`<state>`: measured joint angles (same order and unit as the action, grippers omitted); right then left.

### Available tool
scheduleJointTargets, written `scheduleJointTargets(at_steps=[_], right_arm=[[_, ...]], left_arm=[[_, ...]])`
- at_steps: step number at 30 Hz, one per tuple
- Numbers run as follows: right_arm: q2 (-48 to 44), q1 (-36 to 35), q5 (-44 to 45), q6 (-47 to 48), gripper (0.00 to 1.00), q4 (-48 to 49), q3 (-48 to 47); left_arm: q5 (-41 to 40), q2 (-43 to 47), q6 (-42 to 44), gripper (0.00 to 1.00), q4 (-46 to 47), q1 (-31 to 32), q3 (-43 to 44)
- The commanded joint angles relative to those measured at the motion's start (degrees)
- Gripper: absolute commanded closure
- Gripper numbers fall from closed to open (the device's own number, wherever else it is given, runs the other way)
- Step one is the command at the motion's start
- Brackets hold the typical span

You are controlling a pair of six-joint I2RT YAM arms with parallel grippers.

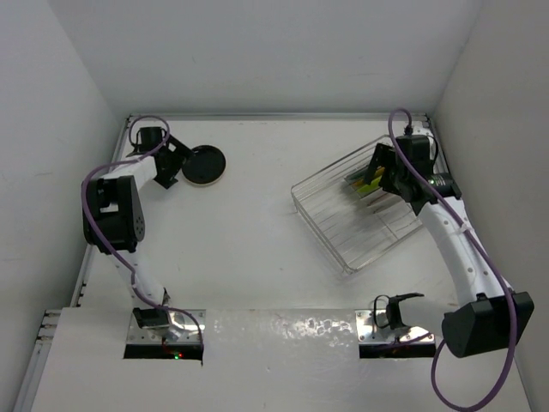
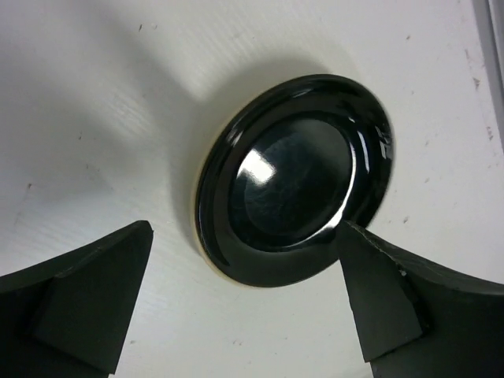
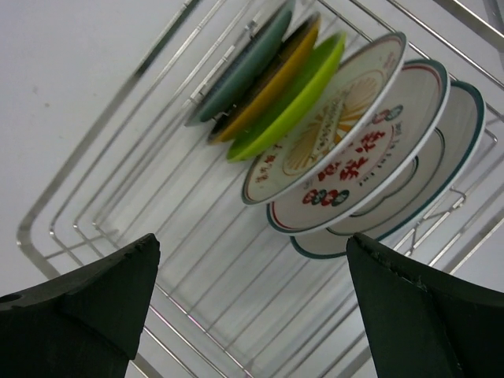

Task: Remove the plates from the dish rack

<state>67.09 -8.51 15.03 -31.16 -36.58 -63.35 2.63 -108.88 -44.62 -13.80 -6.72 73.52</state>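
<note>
Top view, left gripper (image 1: pixel 180 165): jaws apart, nothing held, low over the table (image 1: pixel 257 240).
Top view, black plate (image 1: pixel 204 164): flat on the table just ahead of the fingers, well clear of the rack (image 1: pixel 319 230); judged as unloaded.
Top view, right gripper (image 1: pixel 380 178): jaws apart, poised over the far end of the rack, right above the plates (image 1: pixel 367 182).
Top view, rack: tilted askew on the table, empty at the end nearer the arm bases, loaded only under the hand.

Left wrist view, hand: fingers spread wide, one to each side of the black plate's near rim; right finger at the rim, contact unclear.
Left wrist view, black plate: right way up, glossy, resting on its own ahead of the hand.

Right wrist view, hand: fingers wide apart, empty, no contact with anything.
Right wrist view, plates: standing on edge in a leaning row ahead of the hand and between the fingers.
Right wrist view, row order: grey-green plate (image 3: pixel 240 67) farthest, then yellow plate (image 3: pixel 277 79), lime plate (image 3: pixel 299 98), and three white plates (image 3: pixel 358 150) nearest.

Done: one plate out, by the look of it.
Left: about six in the rack, none gripped yet.
Progress: early, most of the unloading ahead.
</note>
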Motion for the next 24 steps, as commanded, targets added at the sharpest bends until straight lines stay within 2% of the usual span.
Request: scheduleJointTargets(at_steps=[1, 6, 10, 13, 14, 16, 20, 24], right_arm=[[1.2, 0.4, 2.6, 1.6, 0.01, -3.3, -4.0], [1.6, 0.4, 8.1, -1.1, 0.01, -5.8, -6.1], [2.7, 0.5, 6.5, -2.5, 0.06, -1.8, -6.3], [7.0, 0.5, 6.2, -5.0, 0.21, -1.2, -10.1], [8.0, 0.4, 6.5, -5.7, 0.31, -0.5, -10.7], [11.2, 0.5, 6.8, -8.2, 0.39, 1.2, -12.2], [17.1, 0.5, 7.7, -12.0, 0.52, 3.0, -14.5], [22.9, 0.4, 10.6, -15.4, 0.61, 1.8, -18.3]], left_arm=[[-0.7, 0.7, 1.6, 0.0, -1.6, 1.4, 2.6], [-2.4, 4.1, 2.2, 0.0, -6.1, 2.3, 2.7], [-1.5, 15.2, 1.7, 0.0, -3.2, 4.1, -5.5], [-2.2, 24.3, 4.7, 0.0, -3.5, 8.3, -8.0], [-3.1, 26.3, 6.1, 0.0, -4.5, 9.7, -8.3], [-4.2, 31.5, 11.0, 0.0, -5.5, 14.0, -8.1], [-0.5, 34.9, 19.4, 0.0, -13.1, 18.5, -6.1], [-2.4, 39.3, 25.0, 0.0, -17.3, 20.1, -8.9]])
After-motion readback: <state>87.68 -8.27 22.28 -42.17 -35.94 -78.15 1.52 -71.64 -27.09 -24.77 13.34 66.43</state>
